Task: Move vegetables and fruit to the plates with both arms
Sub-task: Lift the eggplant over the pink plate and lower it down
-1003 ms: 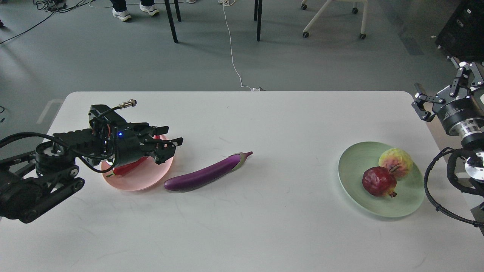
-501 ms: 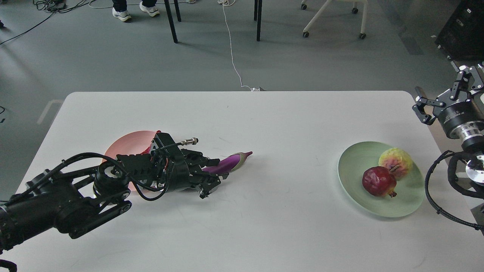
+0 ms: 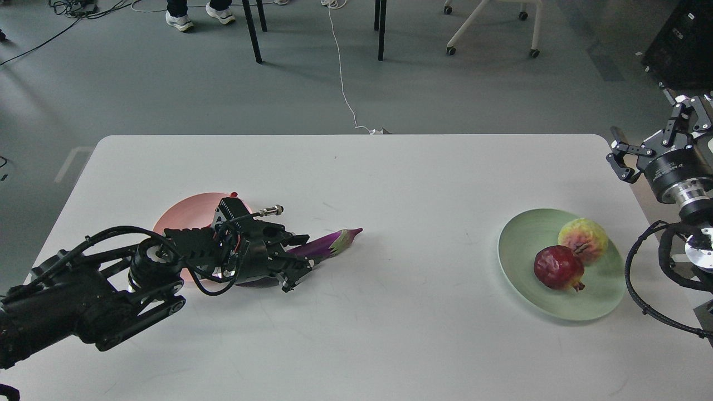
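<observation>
The purple eggplant (image 3: 326,245) lies on the table just right of the pink plate (image 3: 184,214). Only its capped end shows. My left gripper (image 3: 295,262) is low over its thick end, fingers on either side and closed on it. The red chili lies on the pink plate, mostly hidden by my left wrist; only its tip (image 3: 233,195) shows at the far rim. The dark red pomegranate (image 3: 558,268) and the yellow-green ball (image 3: 583,240) sit on the pale green plate (image 3: 523,250) at the right. My right gripper (image 3: 619,156) is open and empty beyond the table's right edge.
The white table (image 3: 390,184) has a rounded far edge. Beyond it on the floor are chair legs (image 3: 381,30), a white cable (image 3: 342,83) and a wheeled chair (image 3: 490,33). My right arm's looped cable (image 3: 640,301) hangs beside the green plate.
My left gripper left the pink plate, swung right and down onto the eggplant, then closed; the eggplant has shifted a little left. My right gripper has barely moved.
</observation>
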`<action>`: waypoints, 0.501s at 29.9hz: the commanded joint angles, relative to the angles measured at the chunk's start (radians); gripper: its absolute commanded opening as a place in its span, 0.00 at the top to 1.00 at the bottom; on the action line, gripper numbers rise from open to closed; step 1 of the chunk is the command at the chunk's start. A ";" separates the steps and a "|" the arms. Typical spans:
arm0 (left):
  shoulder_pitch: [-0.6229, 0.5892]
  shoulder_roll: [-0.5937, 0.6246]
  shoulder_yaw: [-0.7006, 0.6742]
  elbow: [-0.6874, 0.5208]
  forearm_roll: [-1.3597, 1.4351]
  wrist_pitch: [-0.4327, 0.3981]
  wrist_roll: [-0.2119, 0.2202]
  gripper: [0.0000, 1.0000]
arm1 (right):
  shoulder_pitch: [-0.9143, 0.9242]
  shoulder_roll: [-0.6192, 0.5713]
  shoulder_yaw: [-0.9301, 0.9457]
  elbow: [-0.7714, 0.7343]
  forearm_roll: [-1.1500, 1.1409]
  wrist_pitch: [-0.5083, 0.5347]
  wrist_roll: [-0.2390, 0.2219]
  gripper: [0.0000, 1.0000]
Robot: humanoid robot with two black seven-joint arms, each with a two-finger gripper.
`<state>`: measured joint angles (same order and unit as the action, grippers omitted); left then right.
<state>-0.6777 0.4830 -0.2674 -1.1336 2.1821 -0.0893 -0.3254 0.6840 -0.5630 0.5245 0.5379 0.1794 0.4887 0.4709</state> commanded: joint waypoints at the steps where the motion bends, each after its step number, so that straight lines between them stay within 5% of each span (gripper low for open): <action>1: 0.018 -0.003 0.002 0.003 0.000 0.000 0.002 0.55 | 0.000 -0.001 0.000 -0.001 0.000 0.000 0.000 0.01; 7: 0.023 0.014 -0.013 -0.003 0.000 0.000 0.000 0.89 | 0.000 -0.005 0.000 -0.001 0.000 0.000 0.000 0.01; 15: 0.020 0.205 -0.078 -0.166 -0.159 0.060 -0.008 0.88 | 0.000 -0.018 0.002 -0.003 0.000 0.000 0.002 0.01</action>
<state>-0.6568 0.5964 -0.3335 -1.2496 2.1023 -0.0370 -0.3332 0.6845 -0.5747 0.5256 0.5362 0.1794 0.4887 0.4714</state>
